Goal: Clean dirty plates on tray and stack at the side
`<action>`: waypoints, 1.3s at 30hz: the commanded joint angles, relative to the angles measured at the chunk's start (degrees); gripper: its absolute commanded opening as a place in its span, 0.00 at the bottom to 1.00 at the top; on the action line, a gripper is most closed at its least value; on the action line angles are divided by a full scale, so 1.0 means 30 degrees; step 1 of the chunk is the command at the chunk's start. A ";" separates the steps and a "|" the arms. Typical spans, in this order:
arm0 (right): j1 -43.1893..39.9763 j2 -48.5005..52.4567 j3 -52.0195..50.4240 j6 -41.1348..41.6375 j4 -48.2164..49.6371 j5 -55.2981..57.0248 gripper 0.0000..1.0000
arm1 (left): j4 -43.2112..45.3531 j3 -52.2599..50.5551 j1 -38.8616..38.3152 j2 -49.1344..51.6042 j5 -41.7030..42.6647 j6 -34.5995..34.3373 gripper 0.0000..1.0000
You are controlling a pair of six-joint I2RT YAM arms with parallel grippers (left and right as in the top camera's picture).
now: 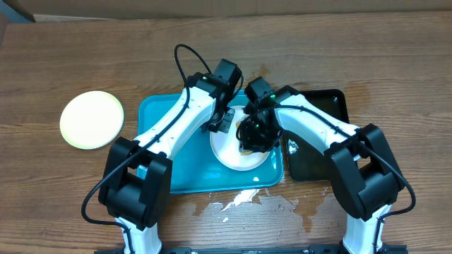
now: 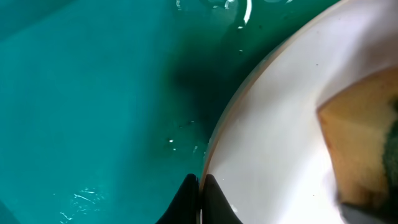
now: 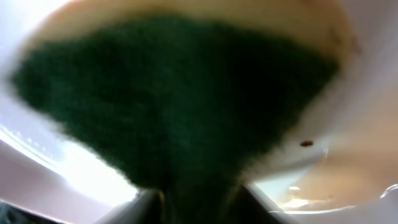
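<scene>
While the white plate [image 1: 239, 159] lies in the blue tray [image 1: 169, 173], the left tool [image 2: 200, 190] is pinched tight on its rim. The right tool [image 3: 199, 199] is clamped on a sponge [image 3: 180, 93], and the sponge rests on the plate. A pale yellow plate [image 1: 92, 119] lies on the worktop [image 1: 56, 204], well apart from the tray on its left. A black tray [image 1: 321, 152] sits just beside the blue tray on the right. Some spilled water [image 1: 244, 200] shines on the worktop in front.

Prob. robot lab bench: left arm [image 1: 176, 123] & right arm [image 1: 318, 125] mounted at wood-grain table [image 1: 395, 63].
</scene>
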 commanded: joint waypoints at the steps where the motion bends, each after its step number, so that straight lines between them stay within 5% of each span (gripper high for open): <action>1: 0.0182 0.0051 -0.0321 0.0189 0.0452 0.0561 0.07 | -0.0058 -0.0066 0.0131 0.0175 0.0080 -0.0481 0.04; 15: -0.1829 0.0058 0.0051 0.0022 0.2922 0.3315 0.04 | -0.0175 -0.0066 0.0131 0.0168 0.0058 -0.0474 0.04; 28: -0.1872 -0.0007 0.0240 -0.0051 0.1953 0.5107 0.04 | -0.0204 -0.0066 0.0131 0.0160 -0.0495 -0.0408 0.04; 39: -0.2601 -0.2725 0.4546 -0.1982 -0.1355 0.2601 0.04 | -0.0342 -0.0007 0.0131 -0.0364 -0.1581 -0.0401 0.04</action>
